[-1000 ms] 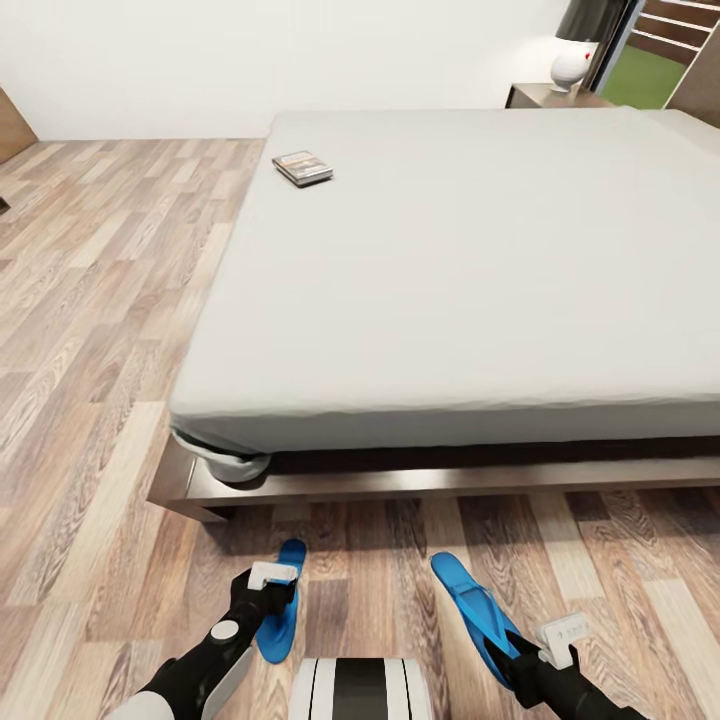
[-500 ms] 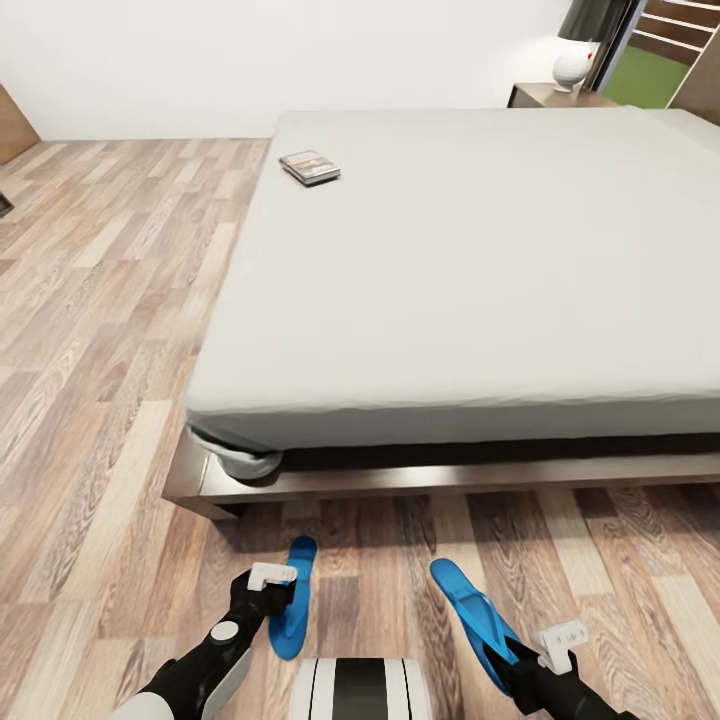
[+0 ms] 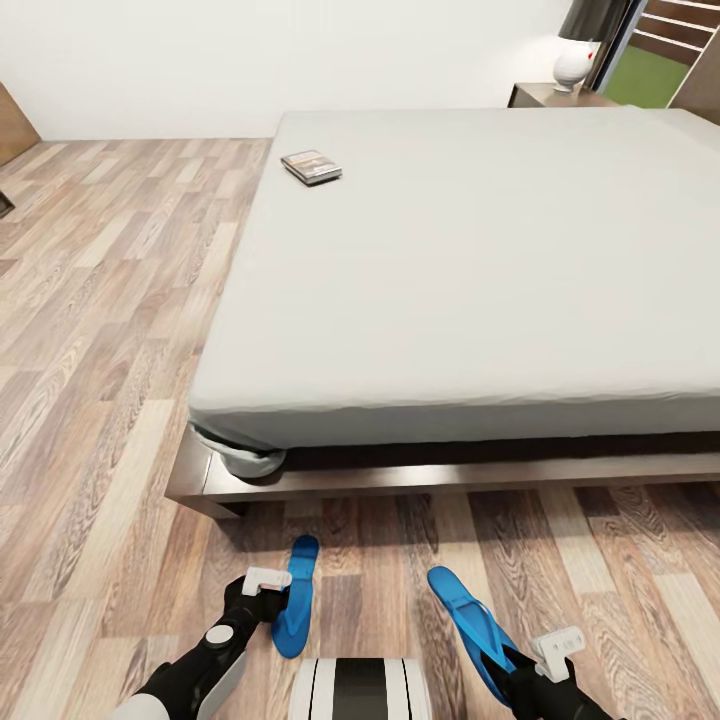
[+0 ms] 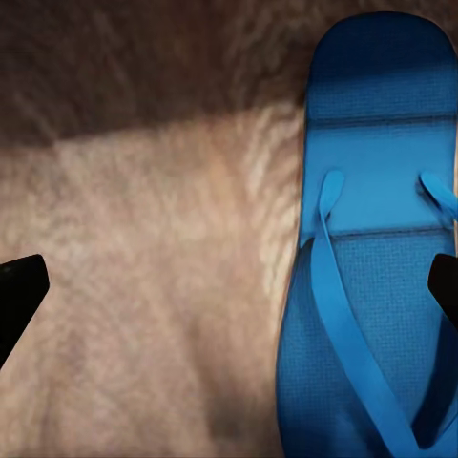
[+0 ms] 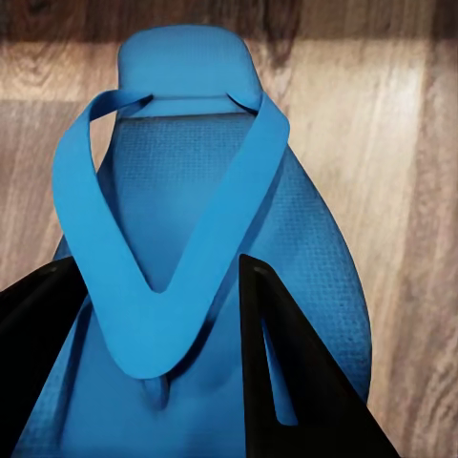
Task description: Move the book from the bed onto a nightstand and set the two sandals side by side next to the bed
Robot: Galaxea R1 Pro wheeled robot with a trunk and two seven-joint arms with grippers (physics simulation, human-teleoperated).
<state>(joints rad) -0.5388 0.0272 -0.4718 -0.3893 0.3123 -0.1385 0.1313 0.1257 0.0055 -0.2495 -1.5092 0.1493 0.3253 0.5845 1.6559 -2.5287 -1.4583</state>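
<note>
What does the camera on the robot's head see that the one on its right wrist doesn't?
The head view alone takes in the bed, the book lying near the mattress's far left corner, the nightstand with a white lamp and the left sandal beside the left gripper. The right wrist view alone gives the close detail: the right sandal's V-shaped strap, with dark fingers on either side of it. Both show that sandal held above the wood floor.

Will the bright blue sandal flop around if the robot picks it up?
Probably a little. The bright blue flat sandal looks thin, so its ends may bend and droop. Its loose Y-shaped strap would likely wobble. It seems light, and being flat it should not roll away.
</note>
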